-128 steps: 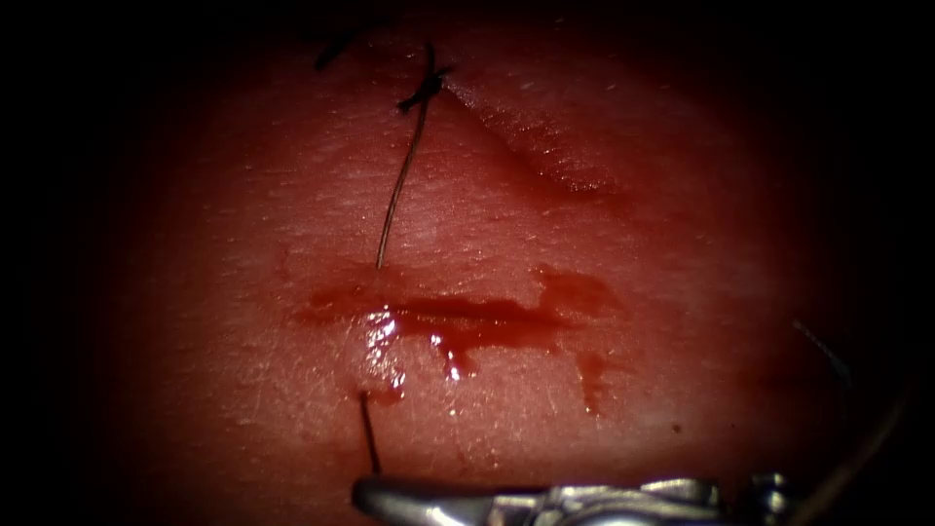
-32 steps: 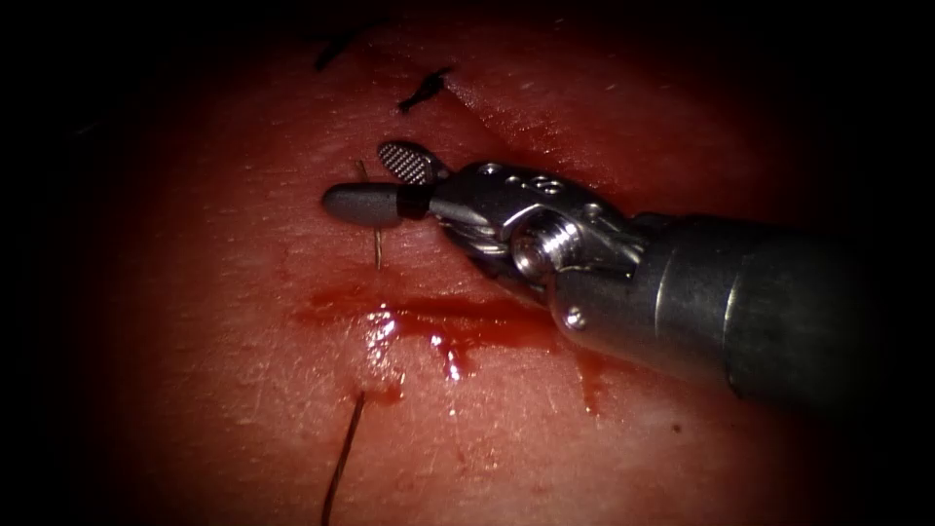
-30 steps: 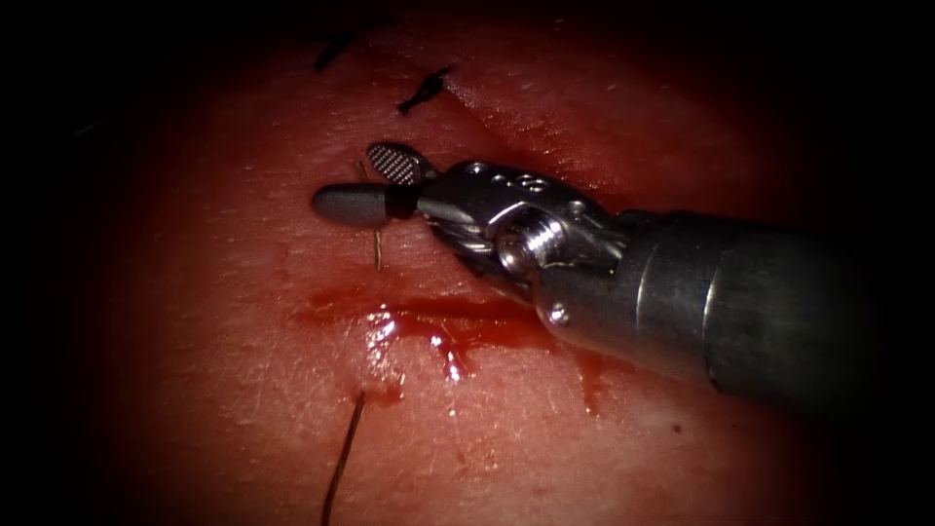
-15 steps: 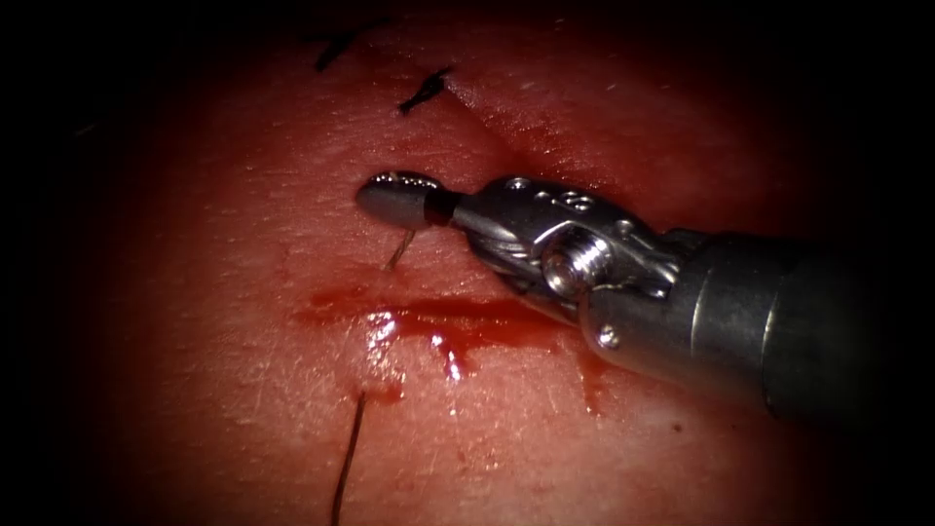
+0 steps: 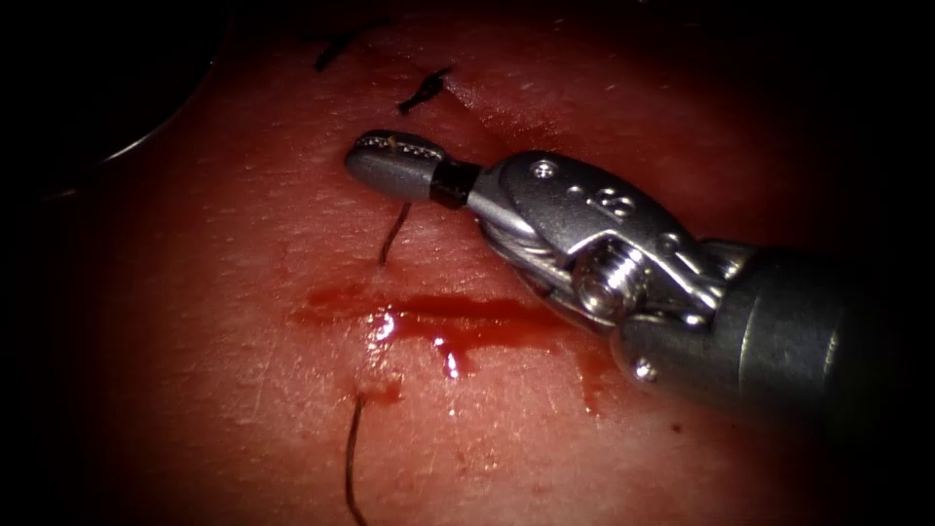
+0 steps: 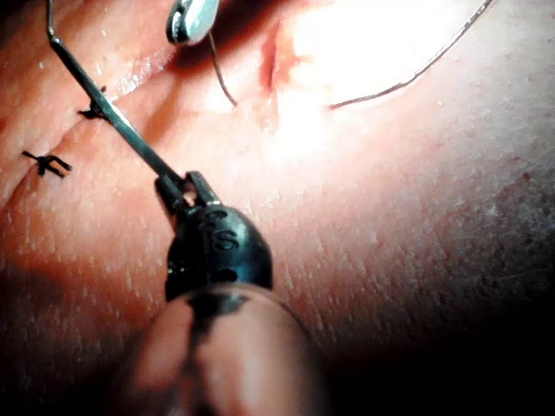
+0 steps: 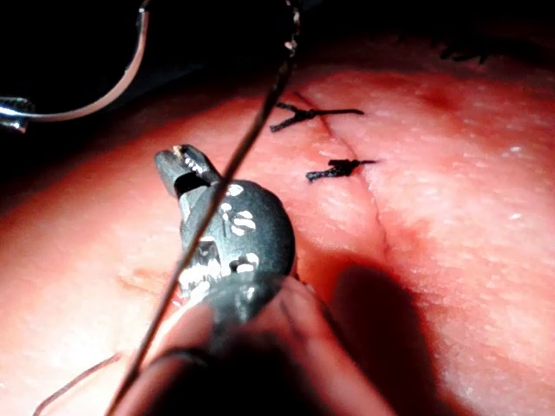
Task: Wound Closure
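Thread upright (taut) — R end effector clamped.

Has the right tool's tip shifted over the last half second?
Yes. The right tool, shut on the thread, sits nearer the tied stitch than before, further from the cut.
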